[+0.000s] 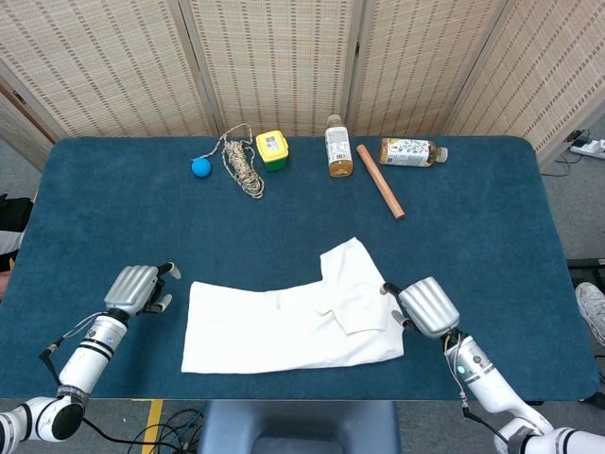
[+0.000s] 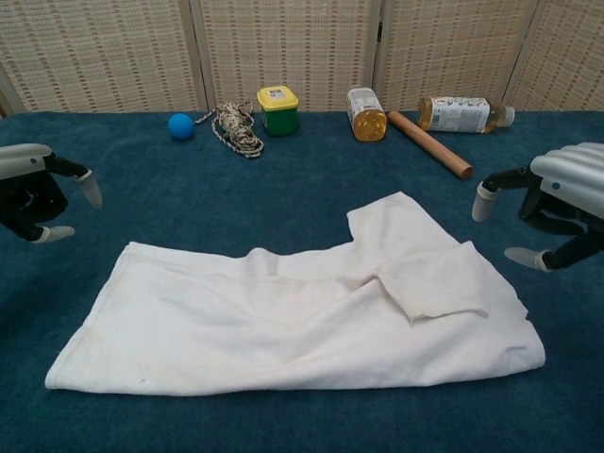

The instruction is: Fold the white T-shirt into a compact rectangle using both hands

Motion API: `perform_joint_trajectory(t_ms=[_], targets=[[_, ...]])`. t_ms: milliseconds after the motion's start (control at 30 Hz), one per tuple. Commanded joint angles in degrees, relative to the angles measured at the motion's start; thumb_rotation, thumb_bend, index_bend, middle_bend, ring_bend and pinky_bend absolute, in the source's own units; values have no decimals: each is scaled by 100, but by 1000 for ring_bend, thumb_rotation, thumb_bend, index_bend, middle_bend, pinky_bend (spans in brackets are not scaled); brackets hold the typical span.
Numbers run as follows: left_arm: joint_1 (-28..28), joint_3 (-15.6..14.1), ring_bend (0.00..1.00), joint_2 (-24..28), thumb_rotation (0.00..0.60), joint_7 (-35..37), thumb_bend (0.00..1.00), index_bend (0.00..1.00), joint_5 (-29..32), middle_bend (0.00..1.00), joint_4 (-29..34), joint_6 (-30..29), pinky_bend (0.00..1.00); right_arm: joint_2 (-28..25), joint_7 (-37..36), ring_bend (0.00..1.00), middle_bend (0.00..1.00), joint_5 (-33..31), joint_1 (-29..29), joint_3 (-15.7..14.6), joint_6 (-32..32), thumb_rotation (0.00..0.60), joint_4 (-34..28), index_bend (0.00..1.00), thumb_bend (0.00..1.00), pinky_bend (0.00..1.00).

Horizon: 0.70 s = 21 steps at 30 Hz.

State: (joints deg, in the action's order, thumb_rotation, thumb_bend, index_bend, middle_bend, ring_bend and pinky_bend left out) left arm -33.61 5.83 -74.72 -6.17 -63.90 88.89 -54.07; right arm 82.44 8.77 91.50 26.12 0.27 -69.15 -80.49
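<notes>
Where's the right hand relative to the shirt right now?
In the head view, the right hand hovers open just off the white T-shirt's right edge, beside the folded sleeve, near the table's front.

brightness: both views well lit, even, no dim corners
source: diffuse, from overhead, no single lamp evident
shadows: soft and short; faint ones under the T-shirt [image 2: 311, 311] folds and the right hand [image 2: 557, 203]
glare: none; white cloth near clipping in head view, weave detail lost
blur: none, edges crisp in both
distortion: table [image 1: 473, 189] edges bow slightly in head view
focus: sharp front to back
</notes>
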Motion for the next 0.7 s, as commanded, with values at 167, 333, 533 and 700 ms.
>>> perform_joint_trajectory(t_ms=[167,333,533,700], targets=[[43,-14,779,4,600,27,403,392,-7,863,0,-4,978,355,108,1000,945,-60,124,-101,412,600,456,404,166,1000],[72,-32,778,45,600,46,403,389,-10,862,30,21,978,462,188,1000,945,-38,191,-122,525,600,596,407,166,1000],[92,-36,777,57,600,105,403,387,-11,861,30,62,978,456,239,1000,946,25,211,-182,551,600,615,413,167,1000],[87,-28,777,58,600,135,403,384,-6,860,27,110,978,511,289,1000,947,18,243,-204,636,600,675,425,183,1000]])
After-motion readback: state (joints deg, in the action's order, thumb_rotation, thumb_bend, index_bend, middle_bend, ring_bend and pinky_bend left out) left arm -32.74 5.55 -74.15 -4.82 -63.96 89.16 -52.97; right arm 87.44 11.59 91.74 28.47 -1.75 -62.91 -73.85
